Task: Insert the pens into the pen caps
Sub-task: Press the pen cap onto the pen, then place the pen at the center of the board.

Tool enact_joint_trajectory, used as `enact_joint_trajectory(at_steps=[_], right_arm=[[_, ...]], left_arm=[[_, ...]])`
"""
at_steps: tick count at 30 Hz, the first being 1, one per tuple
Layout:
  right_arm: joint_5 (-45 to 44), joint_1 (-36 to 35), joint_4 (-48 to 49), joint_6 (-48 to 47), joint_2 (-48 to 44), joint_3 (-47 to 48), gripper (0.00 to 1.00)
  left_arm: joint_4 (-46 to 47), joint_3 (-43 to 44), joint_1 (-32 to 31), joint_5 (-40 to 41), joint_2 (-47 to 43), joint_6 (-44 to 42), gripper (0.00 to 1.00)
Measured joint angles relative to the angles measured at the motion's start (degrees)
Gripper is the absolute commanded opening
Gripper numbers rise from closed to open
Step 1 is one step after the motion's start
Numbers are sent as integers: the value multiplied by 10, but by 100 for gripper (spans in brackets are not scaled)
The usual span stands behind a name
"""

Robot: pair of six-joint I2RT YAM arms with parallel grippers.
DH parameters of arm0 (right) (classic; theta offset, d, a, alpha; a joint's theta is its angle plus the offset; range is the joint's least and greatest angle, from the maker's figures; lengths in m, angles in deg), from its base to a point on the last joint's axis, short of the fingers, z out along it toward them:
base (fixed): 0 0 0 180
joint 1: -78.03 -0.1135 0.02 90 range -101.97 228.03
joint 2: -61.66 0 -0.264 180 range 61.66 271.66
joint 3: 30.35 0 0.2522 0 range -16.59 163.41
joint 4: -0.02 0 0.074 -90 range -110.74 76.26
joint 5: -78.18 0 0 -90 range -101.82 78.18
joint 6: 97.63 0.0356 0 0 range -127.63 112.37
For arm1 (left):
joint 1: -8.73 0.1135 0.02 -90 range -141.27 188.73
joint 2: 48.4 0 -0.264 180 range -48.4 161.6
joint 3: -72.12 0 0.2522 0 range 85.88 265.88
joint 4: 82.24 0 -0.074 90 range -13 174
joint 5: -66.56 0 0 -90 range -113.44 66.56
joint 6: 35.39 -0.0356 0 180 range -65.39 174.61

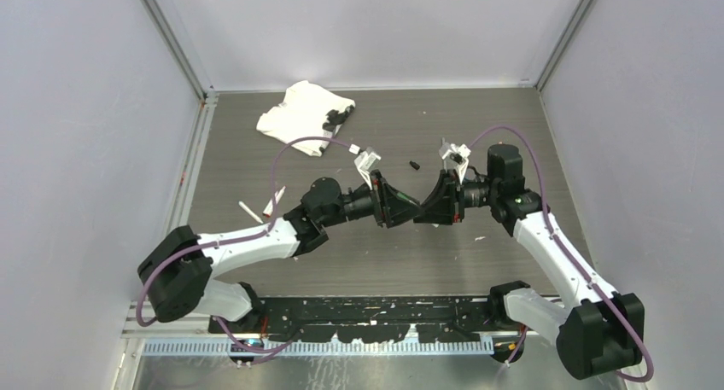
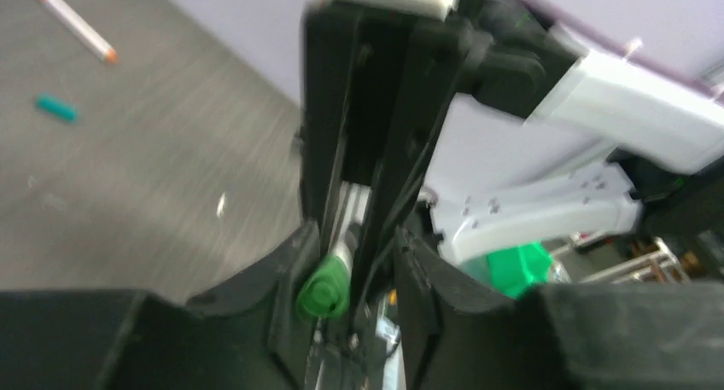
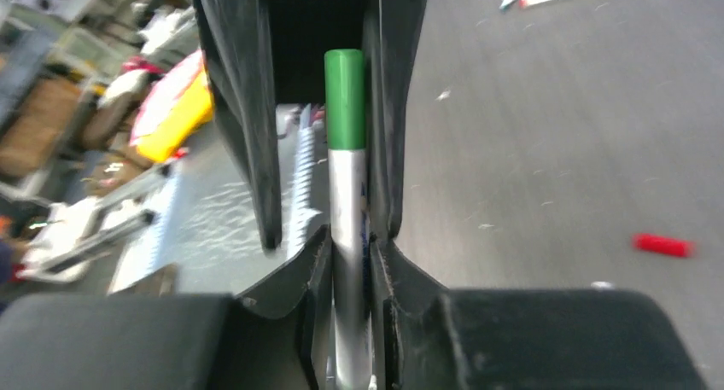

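We see the two arms meeting tip to tip above the middle of the table point(image 1: 512, 134). The left end effector point(image 1: 408, 211) and the right end effector point(image 1: 429, 212) face each other along one line that runs left to right across the top view.

The right end effector is clenched on the pen point(image 3: 347, 211). Its two fingers press the pale barrel from both sides, and the barrel points straight away from its wrist toward the other arm. The green cap point(image 3: 345, 100) sits over the far end of the pen, in line with the barrel, and lies between the fingers of the left end effector. We see a clear gap between the cap and one of those fingers, while the other finger is close beside it. We therefore read the left end effector as released, or nearly so, rather than gripping.

We judge that the cap is seated and this pair is about done. The next move depends on that shared axis. The pen's length runs from right wrist to left wrist, so the left arm should back off straight along it, because a sideways pull could drag the cap askew.

Other pieces lie loose on the table, well apart from the arms: a red cap point(image 3: 662, 245), a teal cap point(image 2: 56, 108) and an orange-tipped pen point(image 2: 72, 21).
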Motion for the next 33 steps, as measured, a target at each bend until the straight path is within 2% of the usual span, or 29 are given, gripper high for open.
enact_joint_trajectory(at_steps=[3,6,10,13,18,23,26,29,33], right_arm=[[-57,4,-57,-62,3,43,1],[-105,9,-80,-115,9,66,1],[-143,9,-120,-179,10,88,1],[-160,14,-149,-212,10,94,1],[-193,52,-178,-237,10,103,1],[-269,114,-143,-186,10,100,2],[-351,144,-100,-136,15,91,6],[-456,161,-60,-86,40,84,9],[-611,168,-24,-39,107,87,10]], left_arm=[[-62,-13,1,-2,-22,14,62],[-122,-22,-7,-5,-66,24,72],[-179,-31,-10,8,-127,4,73],[-225,-31,-5,16,-176,-34,79],[-364,-8,1,41,-264,-150,99],[-502,92,1,85,-279,-284,100],[-547,144,1,115,-265,-354,100],[-568,148,1,137,-249,-401,96],[-606,102,1,158,-238,-446,100]])
